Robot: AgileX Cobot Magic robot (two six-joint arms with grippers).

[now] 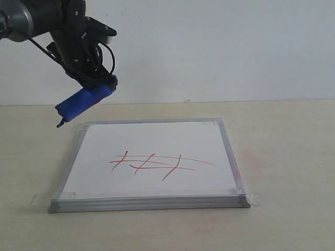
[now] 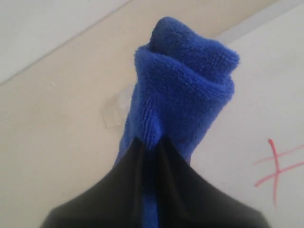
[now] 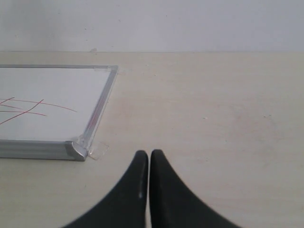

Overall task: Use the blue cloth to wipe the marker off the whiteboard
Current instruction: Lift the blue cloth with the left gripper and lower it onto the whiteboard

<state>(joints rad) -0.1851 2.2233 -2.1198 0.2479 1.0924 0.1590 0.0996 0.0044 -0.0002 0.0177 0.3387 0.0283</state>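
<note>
- Cloth first: the blue cloth [image 1: 84, 100] hangs in the air above the whiteboard's [image 1: 157, 138] far left corner, clear of its surface. One end is pinched by the left fingers [image 1: 93, 79], which are clamped tight on it.
- Plush and rolled thick, it looks light and soft. I judge it will squash and spread under pressure rather than slide stiffly. The free end may flop or drag, so a hold near one end needs to be firm.
- The whiteboard lies flat on the tabletop [image 1: 288, 157] with tape at its corners. It looks stiff and smooth, and the tape should keep it from skating under a wipe.
- The marker [image 1: 157, 163] sits on the whiteboard's near half, roughly mid-width and well apart from the cloth. Its thin red lines are untouched.
- Off the whiteboard's near right corner, the right fingers [image 3: 143, 164] are pressed together with nothing between them, over bare tabletop.
</note>
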